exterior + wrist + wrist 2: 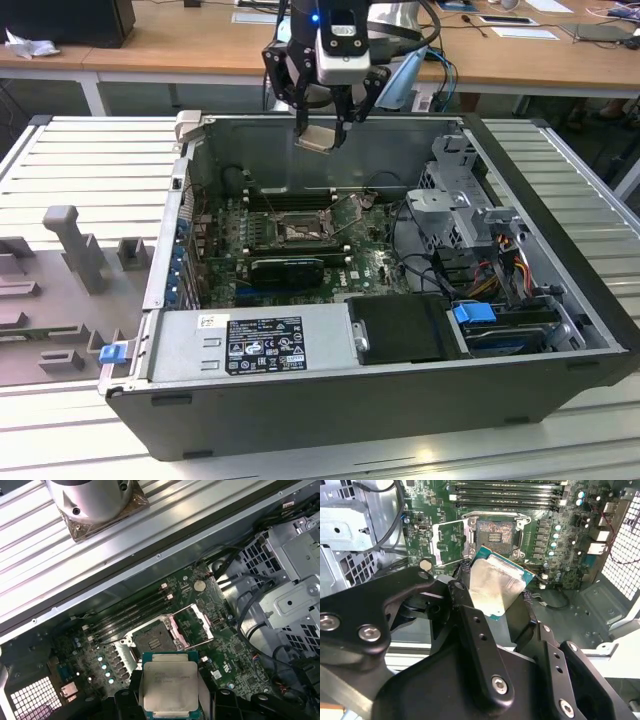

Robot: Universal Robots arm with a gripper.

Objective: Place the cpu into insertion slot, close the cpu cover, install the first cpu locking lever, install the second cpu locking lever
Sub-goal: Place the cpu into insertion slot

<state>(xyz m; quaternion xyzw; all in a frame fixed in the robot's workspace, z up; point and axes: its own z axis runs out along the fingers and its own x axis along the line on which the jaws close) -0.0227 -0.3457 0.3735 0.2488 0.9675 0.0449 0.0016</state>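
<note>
silver-grey cpu (320, 139), pinched in the claw (322, 132), hangs by the upper rim of the case (240, 121), the uncovered insertion slot (300, 231) well below it.

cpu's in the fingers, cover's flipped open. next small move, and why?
Probably a sideways shift to bring the cpu over the insertion slot, before any descent. The gripper holds it at about the height of the case's upper rim, and in the first wrist view the slot lies beyond the chip's edge, not under it. The cpu cover stands open beside the slot, so the slot is bare.
</note>
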